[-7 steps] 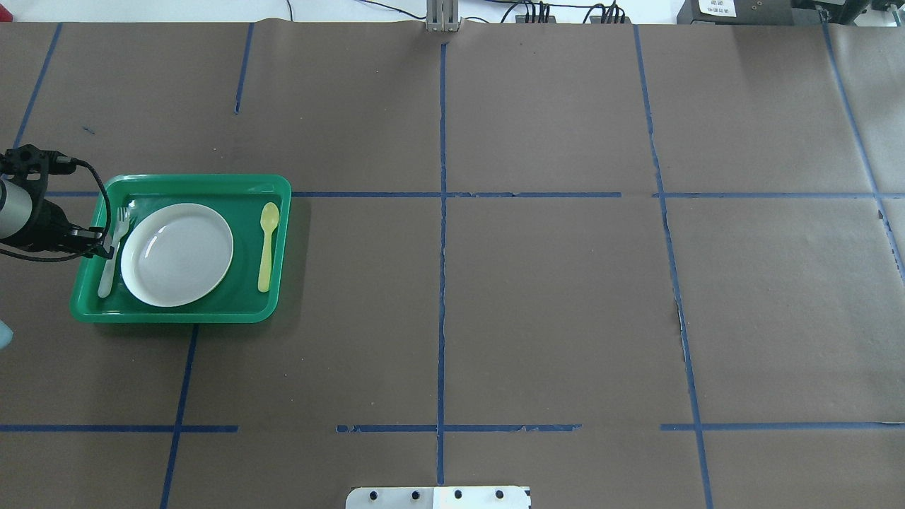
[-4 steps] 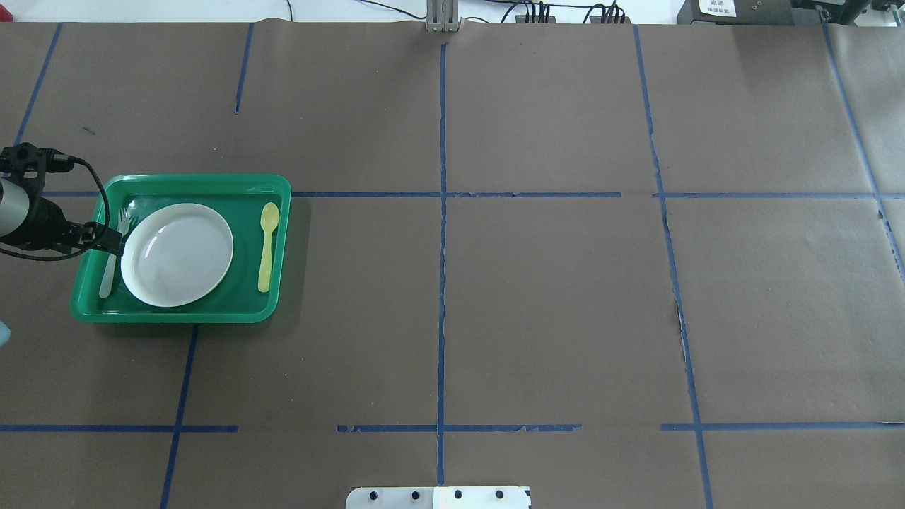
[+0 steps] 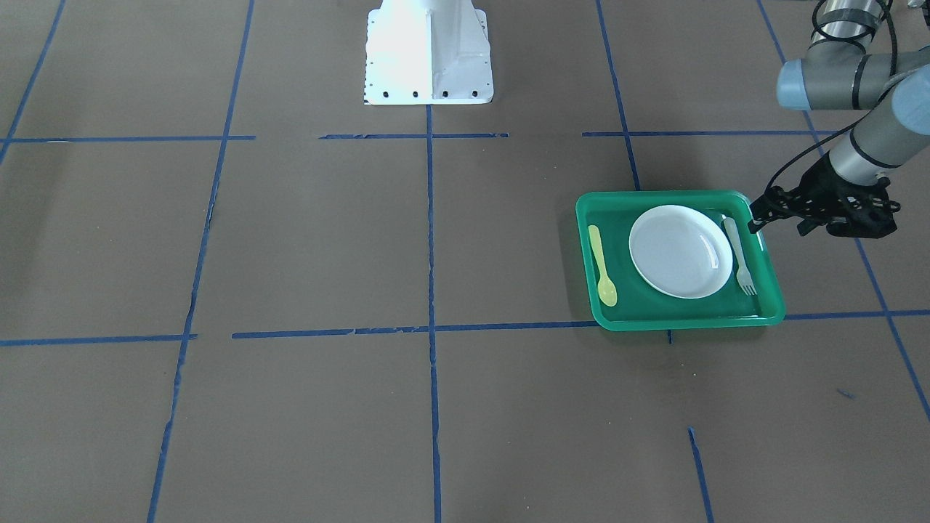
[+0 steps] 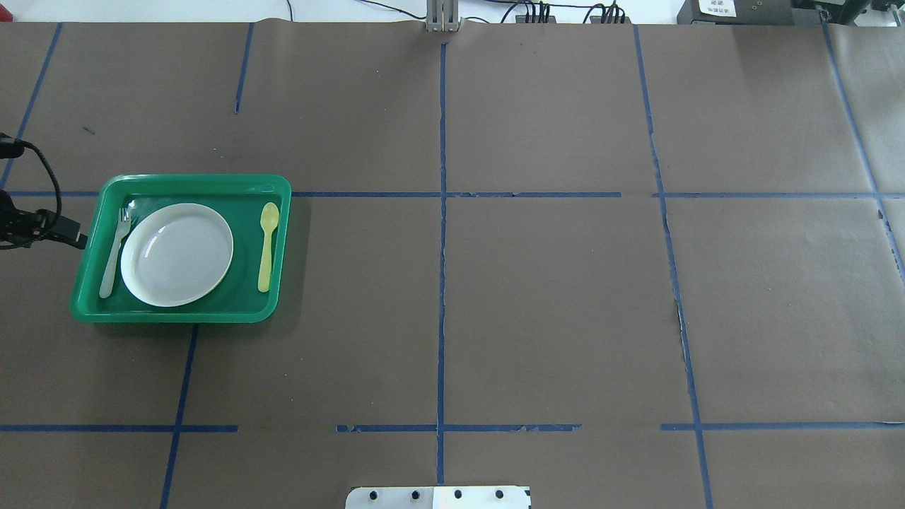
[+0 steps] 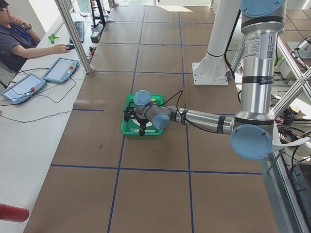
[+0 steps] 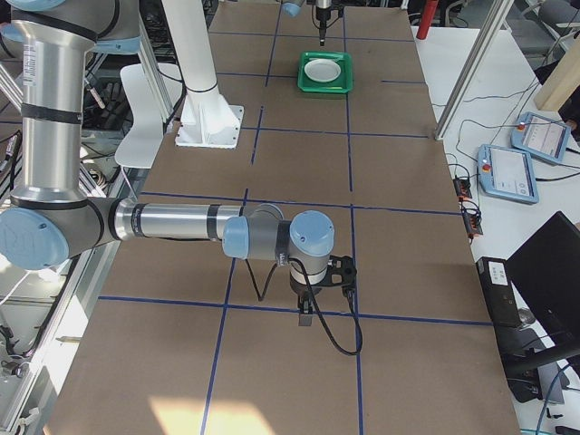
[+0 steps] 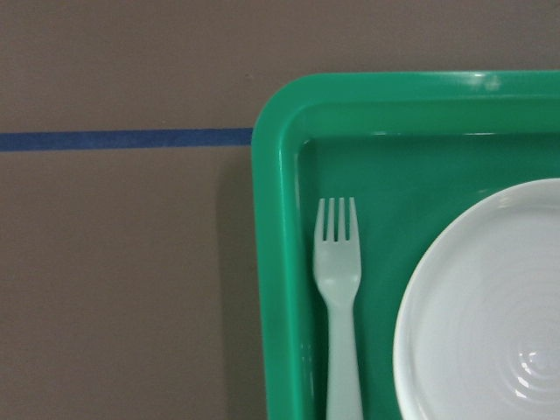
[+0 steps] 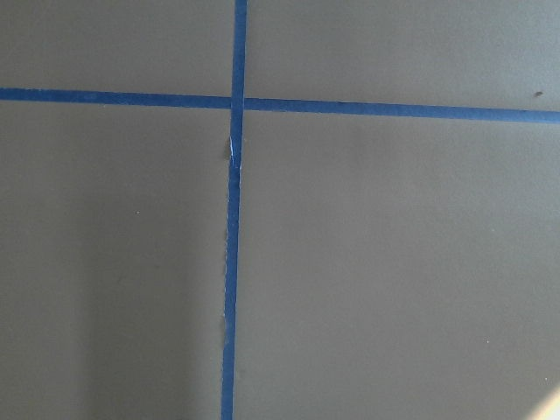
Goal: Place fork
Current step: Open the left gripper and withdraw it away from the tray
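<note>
The pale fork (image 4: 113,251) lies flat in the green tray (image 4: 180,312), in the strip between the tray's left wall and the white plate (image 4: 177,254), tines toward the far side. It also shows in the front view (image 3: 740,254) and in the left wrist view (image 7: 339,289). My left gripper (image 3: 779,224) hangs above the table just outside the tray's left wall, open and empty, clear of the fork. My right gripper (image 6: 308,313) hovers over bare table far from the tray. It is open.
A yellow spoon (image 4: 266,244) lies in the tray to the right of the plate. The brown table cover carries blue tape lines (image 4: 442,212). The robot's white base (image 3: 429,51) stands at mid table edge.
My left gripper has pulled back leftward from over the fork to outside the tray's left wall. The fork stays lying in the tray.
</note>
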`<state>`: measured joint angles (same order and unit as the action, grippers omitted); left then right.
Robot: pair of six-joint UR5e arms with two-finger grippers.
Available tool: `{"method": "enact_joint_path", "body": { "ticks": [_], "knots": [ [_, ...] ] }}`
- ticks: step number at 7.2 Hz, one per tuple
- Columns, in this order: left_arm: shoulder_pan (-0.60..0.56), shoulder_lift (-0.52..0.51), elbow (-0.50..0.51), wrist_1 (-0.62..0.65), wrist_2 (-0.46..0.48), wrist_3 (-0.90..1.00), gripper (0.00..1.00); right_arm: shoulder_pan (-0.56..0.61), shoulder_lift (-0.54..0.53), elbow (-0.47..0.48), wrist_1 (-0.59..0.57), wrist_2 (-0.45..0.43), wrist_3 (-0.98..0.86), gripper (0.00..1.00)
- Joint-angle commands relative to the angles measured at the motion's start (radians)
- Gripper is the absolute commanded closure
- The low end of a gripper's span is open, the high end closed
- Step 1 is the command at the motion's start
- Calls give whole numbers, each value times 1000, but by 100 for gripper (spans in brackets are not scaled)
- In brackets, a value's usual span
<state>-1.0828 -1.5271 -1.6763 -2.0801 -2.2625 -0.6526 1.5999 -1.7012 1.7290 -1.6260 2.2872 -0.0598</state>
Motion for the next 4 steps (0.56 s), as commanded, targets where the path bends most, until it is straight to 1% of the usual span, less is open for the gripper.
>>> {"method": "enact_joint_path", "body": {
  "ticks": [1, 3, 4],
  "knots": [
    [-165, 30, -34, 178, -14, 327, 0, 0, 0, 0, 0, 0, 0, 0],
    [-315, 24, -69, 442, -9, 654, 0, 0, 0, 0, 0, 0, 0, 0],
    [-392, 21, -66, 501, -11, 774, 0, 0, 0, 0, 0, 0, 0, 0]
  ]
}}
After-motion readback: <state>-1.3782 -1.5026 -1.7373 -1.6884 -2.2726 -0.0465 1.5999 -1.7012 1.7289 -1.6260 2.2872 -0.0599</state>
